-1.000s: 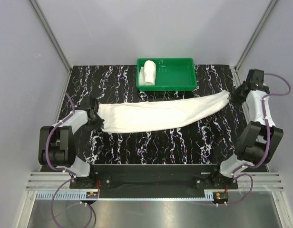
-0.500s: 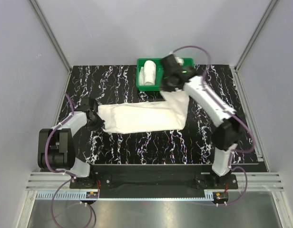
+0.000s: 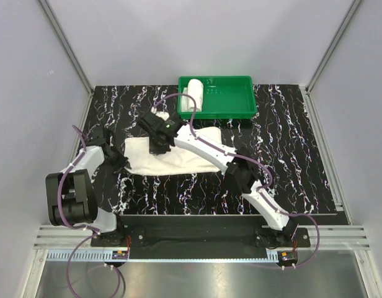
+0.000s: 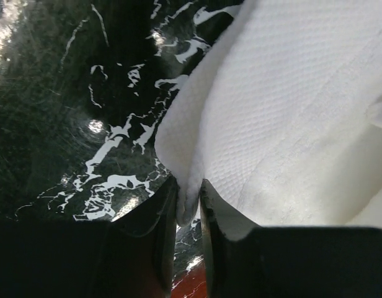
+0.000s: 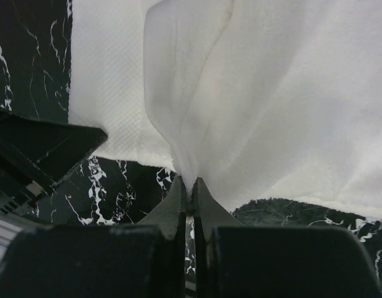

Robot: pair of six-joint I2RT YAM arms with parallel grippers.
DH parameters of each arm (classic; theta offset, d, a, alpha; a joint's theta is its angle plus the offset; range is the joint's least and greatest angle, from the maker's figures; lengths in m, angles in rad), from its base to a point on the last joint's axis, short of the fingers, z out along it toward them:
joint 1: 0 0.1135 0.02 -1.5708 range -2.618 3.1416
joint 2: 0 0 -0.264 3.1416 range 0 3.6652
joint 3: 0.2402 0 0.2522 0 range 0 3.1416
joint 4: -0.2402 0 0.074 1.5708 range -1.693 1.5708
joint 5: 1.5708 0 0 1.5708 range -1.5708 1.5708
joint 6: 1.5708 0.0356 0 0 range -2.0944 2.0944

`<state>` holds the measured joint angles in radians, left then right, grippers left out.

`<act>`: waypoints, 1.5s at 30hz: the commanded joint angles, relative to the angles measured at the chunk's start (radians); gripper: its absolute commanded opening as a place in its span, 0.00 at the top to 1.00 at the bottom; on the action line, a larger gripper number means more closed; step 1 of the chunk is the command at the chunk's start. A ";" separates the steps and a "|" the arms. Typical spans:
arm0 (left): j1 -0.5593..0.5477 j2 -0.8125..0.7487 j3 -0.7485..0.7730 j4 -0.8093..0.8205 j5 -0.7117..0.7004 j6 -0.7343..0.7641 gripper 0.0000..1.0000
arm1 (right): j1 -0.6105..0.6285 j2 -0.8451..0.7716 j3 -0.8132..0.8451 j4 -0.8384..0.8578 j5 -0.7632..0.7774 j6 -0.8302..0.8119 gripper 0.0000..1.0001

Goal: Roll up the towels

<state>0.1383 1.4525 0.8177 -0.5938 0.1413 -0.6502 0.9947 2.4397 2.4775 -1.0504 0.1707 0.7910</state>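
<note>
The long white towel (image 3: 194, 160) lies folded over itself on the left-middle of the black marbled table. My right gripper (image 3: 159, 148) has reached across to the towel's left part and is shut on a pinched fold of the towel (image 5: 271, 93), as the right wrist view shows at my right gripper (image 5: 190, 181). At the towel's left end, my left gripper (image 3: 119, 162) has its jaws slightly apart. In the left wrist view the towel (image 4: 290, 93) has a corner lying loosely between those jaws of my left gripper (image 4: 188, 186). The smaller towel (image 3: 194, 93) sits rolled in the tray.
A green plastic tray (image 3: 231, 99) stands at the back middle of the table, just behind the folded towel. The right arm's links (image 3: 240, 171) stretch diagonally over the table's middle. Grey walls enclose the table on three sides.
My right arm swept from the far right across to the left, carrying the towel's right end over and folding the towel in half. My left jaws have parted a little.
</note>
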 commanded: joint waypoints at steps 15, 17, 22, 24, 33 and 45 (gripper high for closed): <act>0.032 -0.059 0.090 -0.078 -0.095 0.086 0.73 | 0.071 -0.284 -0.388 0.332 -0.053 -0.101 0.16; 0.032 -0.076 0.116 -0.099 -0.140 0.090 0.69 | 0.062 -0.403 -0.517 0.332 -0.002 -0.114 0.14; -0.011 -0.194 0.144 -0.081 -0.204 0.126 0.46 | -0.027 -0.692 -0.941 0.450 0.038 -0.087 0.11; -0.064 -0.225 0.158 -0.061 -0.197 0.139 0.40 | -0.085 -0.810 -1.037 0.495 0.027 -0.079 0.11; -0.235 -0.097 0.127 0.032 -0.052 0.132 0.40 | -0.252 -0.953 -1.291 0.501 -0.017 -0.113 0.09; -0.331 -0.043 0.020 0.000 -0.140 0.072 0.43 | -0.297 -0.940 -1.362 0.536 -0.057 -0.110 0.09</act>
<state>-0.1761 1.4158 0.8524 -0.6079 0.0372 -0.5571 0.7074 1.4933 1.1175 -0.5556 0.1268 0.6922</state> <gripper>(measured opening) 0.577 0.907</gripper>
